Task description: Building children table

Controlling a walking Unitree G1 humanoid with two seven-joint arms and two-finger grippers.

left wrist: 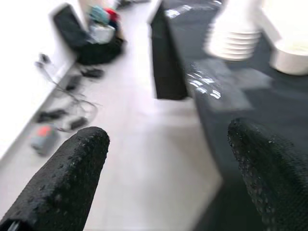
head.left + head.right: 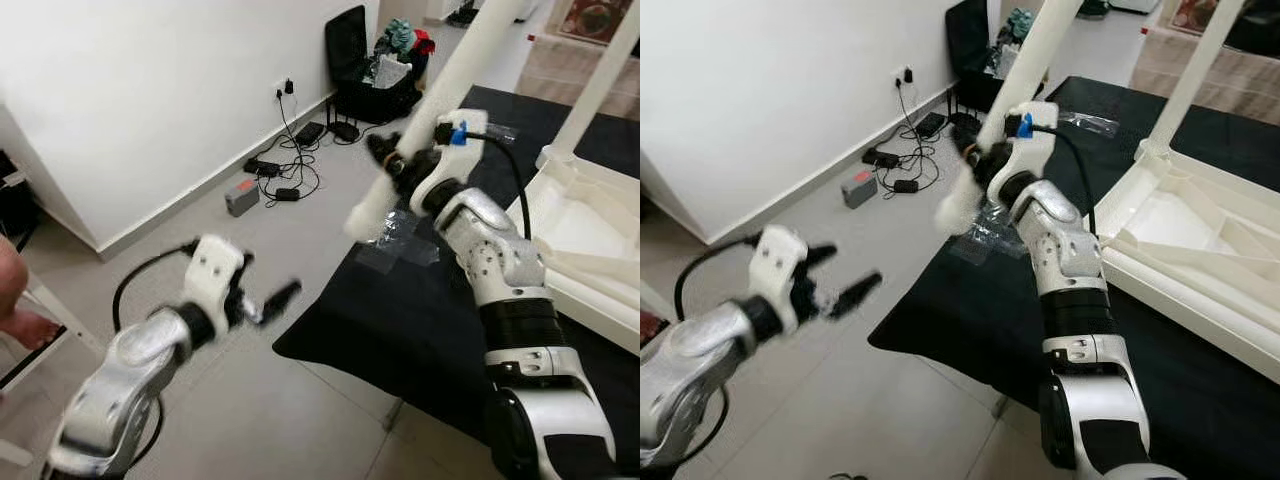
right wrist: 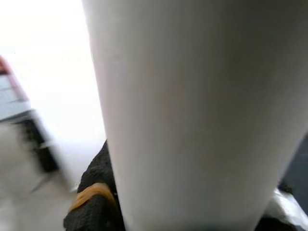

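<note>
My right gripper [image 2: 388, 160] is shut on a long white table leg [image 2: 450, 80], which slants up and away over the left edge of the black-covered table [image 2: 420, 330]. The leg's blurred lower end [image 2: 958, 212] hangs past that edge. In the right wrist view the leg [image 3: 192, 110] passes close beside a black finger [image 3: 94, 204]. The upturned white table top [image 2: 590, 230] lies on the black cloth at the right, with one white leg [image 2: 600, 80] standing upright on it. My left gripper [image 2: 845, 275] is open over the floor, left of the table, and holds nothing.
Cables and chargers [image 2: 285, 170] lie by the white wall, with a black suitcase [image 2: 350, 60] behind them. Clear tape is stuck on the table's left edge. A person's bare foot is at the left edge. Grey tiled floor [image 2: 300, 420] lies below.
</note>
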